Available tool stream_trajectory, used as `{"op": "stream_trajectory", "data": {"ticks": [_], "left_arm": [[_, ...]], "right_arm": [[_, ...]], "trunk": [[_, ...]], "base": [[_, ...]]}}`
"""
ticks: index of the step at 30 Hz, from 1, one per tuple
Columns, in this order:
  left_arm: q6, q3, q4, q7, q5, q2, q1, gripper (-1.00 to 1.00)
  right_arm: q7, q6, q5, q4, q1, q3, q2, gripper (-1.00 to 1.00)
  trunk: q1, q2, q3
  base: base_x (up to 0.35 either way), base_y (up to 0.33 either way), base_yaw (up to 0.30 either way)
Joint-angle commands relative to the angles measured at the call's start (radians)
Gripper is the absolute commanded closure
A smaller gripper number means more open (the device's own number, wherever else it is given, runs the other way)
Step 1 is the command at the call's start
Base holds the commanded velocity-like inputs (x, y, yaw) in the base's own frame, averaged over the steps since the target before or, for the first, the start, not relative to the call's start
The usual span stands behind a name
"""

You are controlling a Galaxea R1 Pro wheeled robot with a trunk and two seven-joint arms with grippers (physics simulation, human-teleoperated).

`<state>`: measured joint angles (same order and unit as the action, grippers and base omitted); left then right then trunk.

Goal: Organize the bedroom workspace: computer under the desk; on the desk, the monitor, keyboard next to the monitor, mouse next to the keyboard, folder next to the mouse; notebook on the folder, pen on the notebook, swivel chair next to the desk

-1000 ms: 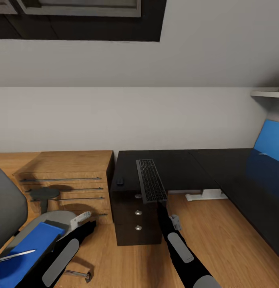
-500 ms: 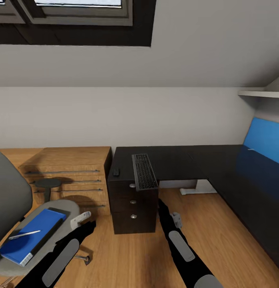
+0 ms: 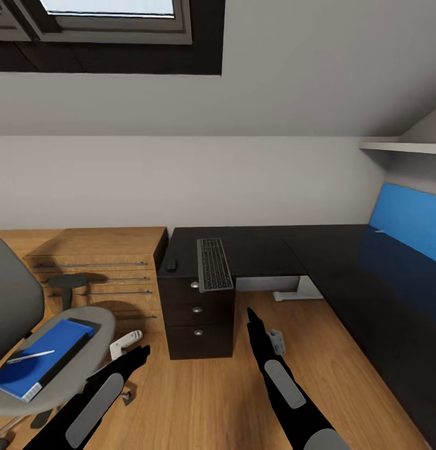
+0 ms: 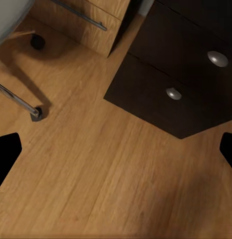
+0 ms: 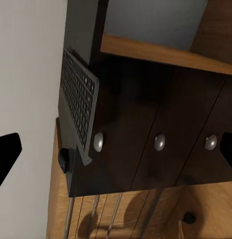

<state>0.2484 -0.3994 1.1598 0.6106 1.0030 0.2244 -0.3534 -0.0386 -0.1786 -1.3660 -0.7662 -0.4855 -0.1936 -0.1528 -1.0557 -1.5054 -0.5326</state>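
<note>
Though slim, dark grey keyboard (image 3: 214, 264) overhanging desk (image 3: 268, 250)

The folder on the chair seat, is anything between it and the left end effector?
Nothing visible stands between them. The folder lies on the chair seat with the pen on top, and the left end effector hangs open beside the seat's edge, over bare floor.

The keyboard (image 3: 214, 264) is laid on the desk (image 3: 343, 262), its near end overhanging the desk's front edge above the drawer unit (image 3: 196, 315). The mouse (image 3: 171, 265) is set on the desk just left of the keyboard. Left of the desk, the swivel chair (image 3: 55, 362) is seen, with the folder (image 3: 39, 362) on its seat and the pen (image 3: 30, 357) on the folder. A wooden chest (image 3: 96, 269) is found behind the chair, beside the desk's left end.
</note>
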Motion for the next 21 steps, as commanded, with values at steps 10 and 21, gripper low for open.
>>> {"op": "stream_trajectory", "data": {"ticks": [10,21], "left_arm": [[0.005,-0.003,0.0,0.011,0.005,0.0,-0.001,-1.0],[0.003,-0.002,0.0,0.009,0.007,0.001,-0.001,-1.0]], "right_arm": [[-0.001,-0.007,-0.013,0.003,-0.001,-0.003,-0.001,-1.0],[-0.001,-0.007,-0.011,0.008,-0.001,-0.007,-0.001,-1.0]], "trunk": [[0.038,0.069,0.03],[0.081,0.146,0.065]], "base": [[-0.066,-0.036,0.0],[-0.332,-0.116,0.0]]}}
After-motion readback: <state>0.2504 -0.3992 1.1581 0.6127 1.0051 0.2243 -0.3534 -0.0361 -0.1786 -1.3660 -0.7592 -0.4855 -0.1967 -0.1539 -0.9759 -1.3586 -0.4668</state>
